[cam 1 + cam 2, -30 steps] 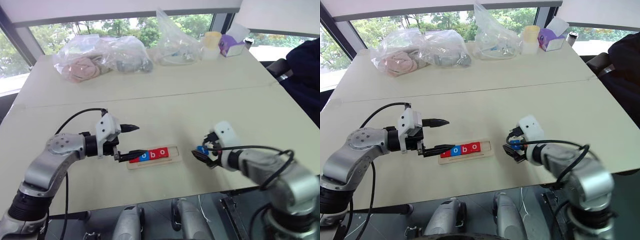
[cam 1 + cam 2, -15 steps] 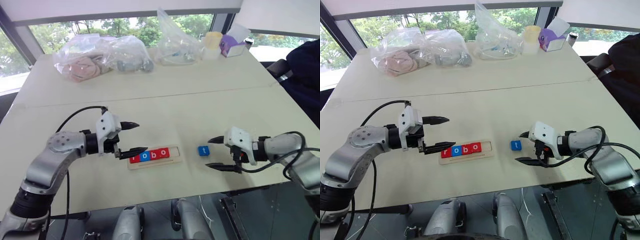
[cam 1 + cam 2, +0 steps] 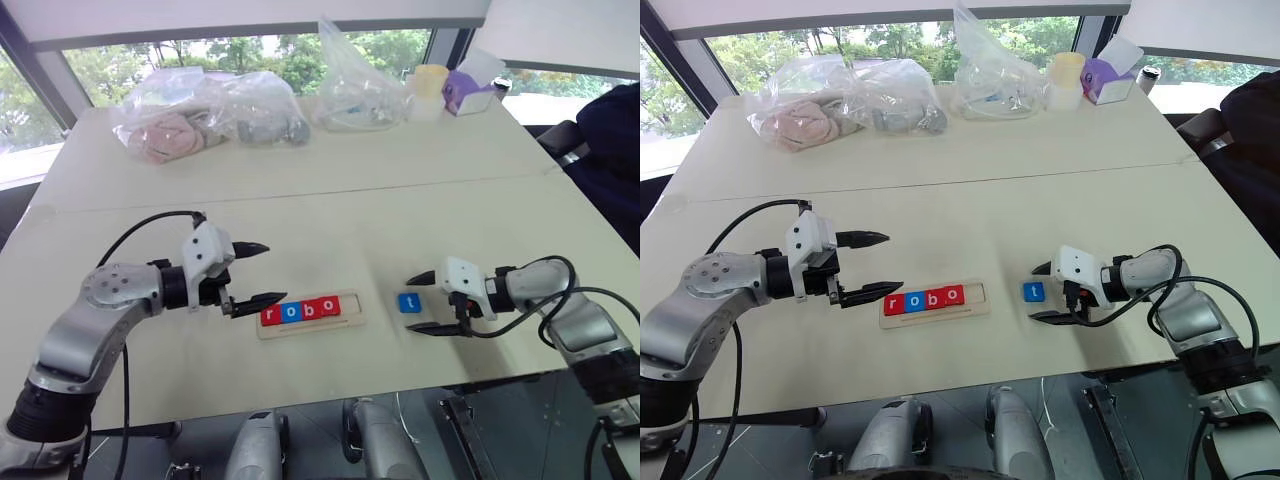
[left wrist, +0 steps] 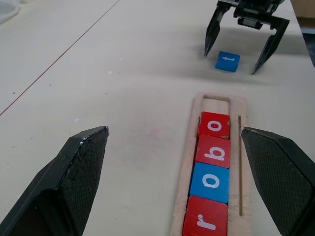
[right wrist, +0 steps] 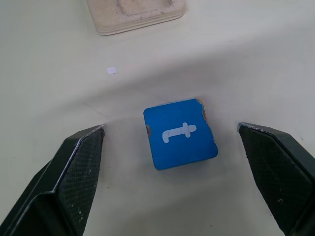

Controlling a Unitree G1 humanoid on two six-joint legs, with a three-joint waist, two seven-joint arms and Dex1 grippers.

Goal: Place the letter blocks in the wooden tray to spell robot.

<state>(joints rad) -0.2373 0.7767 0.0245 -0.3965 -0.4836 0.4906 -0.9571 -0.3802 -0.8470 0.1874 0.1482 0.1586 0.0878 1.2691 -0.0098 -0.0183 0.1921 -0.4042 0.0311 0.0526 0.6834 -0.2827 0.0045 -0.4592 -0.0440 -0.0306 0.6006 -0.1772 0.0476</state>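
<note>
Where the head cameras look down on the table (image 3: 400,220), the wooden tray (image 3: 308,312) holds four tiles reading r, o, b, o, with its last slot — the end toward the right arm — vacant. The blue "t" block (image 3: 408,302) lies on the table near that end, just ahead of the right gripper (image 3: 424,302), whose fingers stand wide apart and hold nothing. The left gripper (image 3: 255,272), equally wide and empty, hovers at the tray's opposite end.

Left wrist view: the tray's long axis runs straight toward the block (image 4: 227,61).

Right wrist view: the block (image 5: 180,133) sits centred between the spread fingers (image 5: 76,157), untouched — the right arm is plainly the nearer.
</note>
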